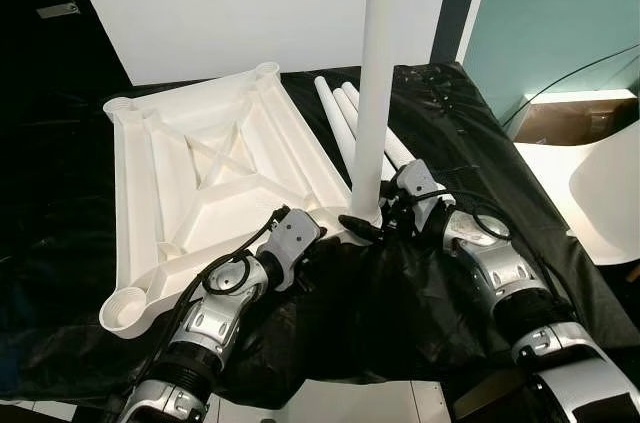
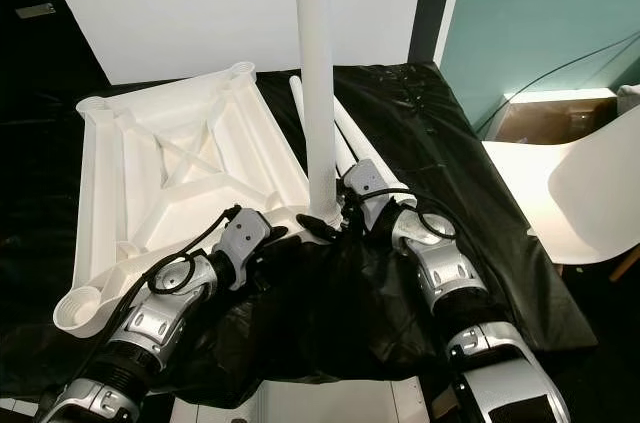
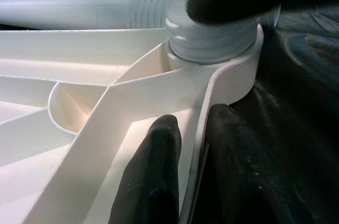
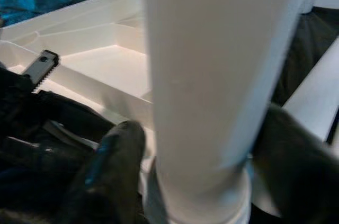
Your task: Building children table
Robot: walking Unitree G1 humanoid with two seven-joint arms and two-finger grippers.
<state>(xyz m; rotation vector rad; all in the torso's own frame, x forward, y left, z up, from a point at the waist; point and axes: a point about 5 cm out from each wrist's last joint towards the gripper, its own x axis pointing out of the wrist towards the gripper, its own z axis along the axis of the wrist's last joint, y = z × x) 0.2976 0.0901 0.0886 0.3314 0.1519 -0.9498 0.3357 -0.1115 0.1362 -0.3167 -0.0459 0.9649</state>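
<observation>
On the black-draped worktop [image 1: 480, 133] the white tabletop [image 1: 190, 183] lies underside up. A white leg [image 1: 378, 73] stands upright in its corner socket at 5 o'clock. The right gripper [image 1: 372, 223] has its jaws open around the leg's base. The left gripper [image 3: 193, 181] pinches the tabletop's rim beside that socket. Spare legs [image 1: 340, 108] lie at 1 o'clock.

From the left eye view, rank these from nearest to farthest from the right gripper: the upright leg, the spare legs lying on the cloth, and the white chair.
1. Upright leg: standing between the right gripper's fingers, at the tabletop's near corner socket.
2. Spare legs: lying on the black cloth just behind the gripper.
3. White chair: far off to the right, beyond the cloth's edge.
</observation>
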